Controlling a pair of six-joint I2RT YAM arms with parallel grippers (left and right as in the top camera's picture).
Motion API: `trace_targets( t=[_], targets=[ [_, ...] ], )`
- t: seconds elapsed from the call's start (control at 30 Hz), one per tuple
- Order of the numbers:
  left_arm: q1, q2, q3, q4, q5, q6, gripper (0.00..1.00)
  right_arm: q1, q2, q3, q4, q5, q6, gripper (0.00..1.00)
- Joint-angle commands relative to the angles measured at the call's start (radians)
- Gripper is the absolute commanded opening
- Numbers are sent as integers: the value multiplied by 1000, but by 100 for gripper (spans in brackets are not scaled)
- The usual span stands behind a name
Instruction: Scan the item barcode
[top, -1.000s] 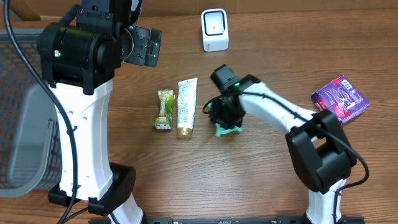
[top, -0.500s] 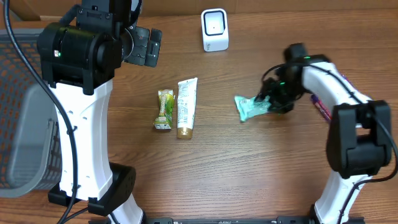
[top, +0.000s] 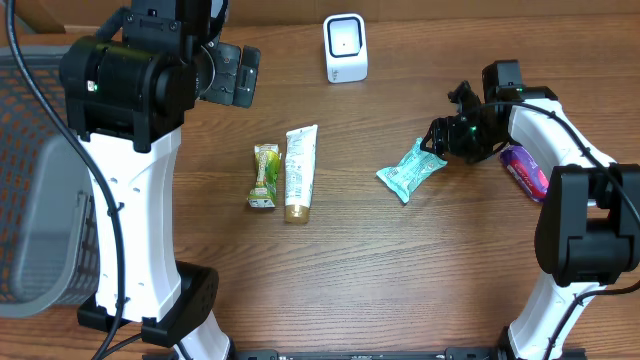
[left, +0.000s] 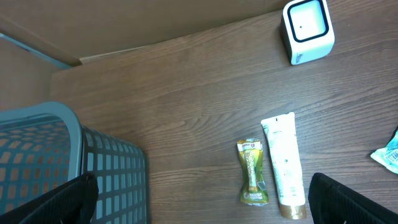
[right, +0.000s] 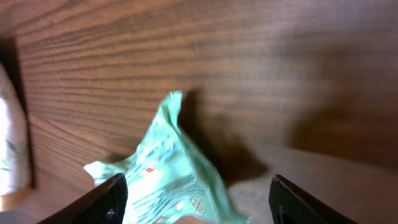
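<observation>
Gripping: nothing. My right claw (right: 199, 190) has its fingers apart, low over the table (top: 400, 260), and neither finger presses on anything.
Item: the green packet (top: 411, 170) lies flat on the table, one end between my right fingers, the rest stretching away toward the middle.
Beside me: a purple packet (top: 525, 168) lies partly beneath my right arm, untouched.
Mid-table: a white tube (top: 299, 172) and a small yellow-green sachet (top: 264, 176) lie side by side, well apart from the green packet.
Scanner: the white scanner (top: 346, 47) stands at the far edge, well apart from the green packet, with nothing held to its face.
Left claw (left: 202, 186): fingers wide apart, raised high, empty, with the grey basket (left: 74, 137) below at its outer side.
Progress: I judge the green packet is set down, not presented. Whether its barcode is read I cannot tell. The tube, sachet and purple packet look left to do.
</observation>
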Motion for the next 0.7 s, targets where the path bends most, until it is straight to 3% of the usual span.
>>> trace_targets(
  t=[0.0,0.67],
  targets=[
    [5,0,6,1,-6,5,100,3,-25,-5,16,15,-183,72],
    [5,0,6,1,-6,5,100,18,71,-45,-27,-210,-244,59]
  ],
)
